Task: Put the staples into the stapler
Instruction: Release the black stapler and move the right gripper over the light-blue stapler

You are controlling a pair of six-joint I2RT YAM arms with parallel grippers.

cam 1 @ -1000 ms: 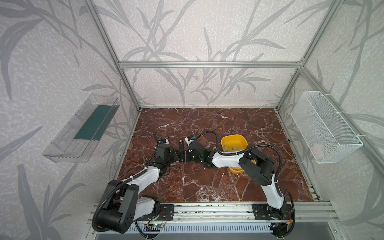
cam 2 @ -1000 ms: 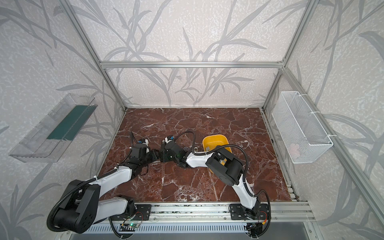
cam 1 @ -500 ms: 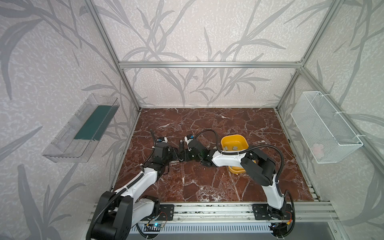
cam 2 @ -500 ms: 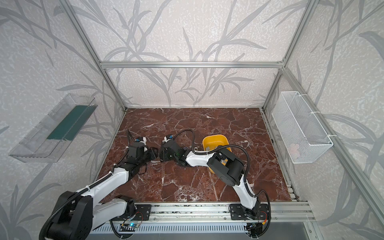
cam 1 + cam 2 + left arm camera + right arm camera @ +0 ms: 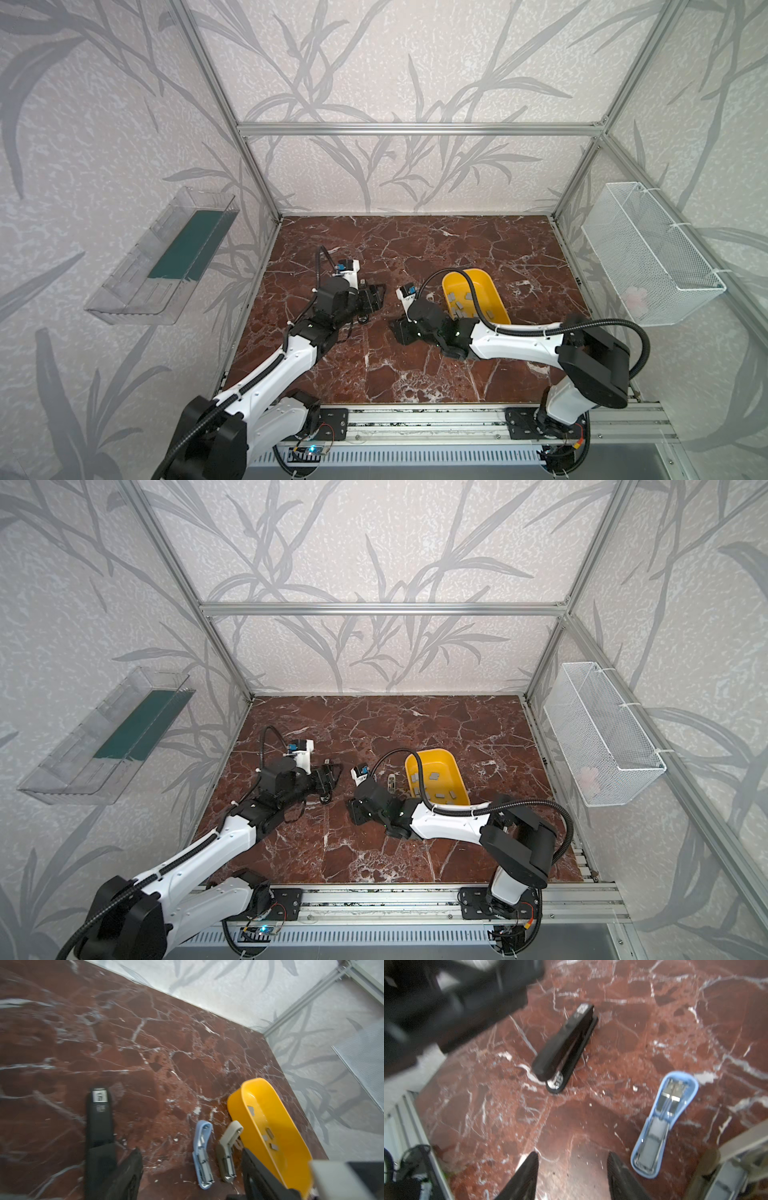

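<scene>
A shut black stapler (image 5: 566, 1047) lies on the marble table, beside my left gripper's finger (image 5: 124, 1174). Two small staplers lie hinged open near the yellow tray (image 5: 498, 299): a blue one (image 5: 202, 1153) and a grey one (image 5: 226, 1151). The staples (image 5: 434, 776) are several small grey strips lying loose inside the tray. My left gripper (image 5: 191, 1152) is open above the table, holding nothing. My right gripper (image 5: 572, 1155) is open too, with bare marble between its fingers; the blue stapler (image 5: 664, 1122) lies just beside it.
A white wire basket (image 5: 652, 257) hangs on the right wall and a clear plastic bin (image 5: 166, 257) on the left wall. The aluminium frame rail (image 5: 415, 424) runs along the table's front edge. The two arms face each other at mid-table.
Both grippers met at the middle of the table a second ago. They have opened and drawn apart, the right one back toward the front right. The black stapler now lies free.
</scene>
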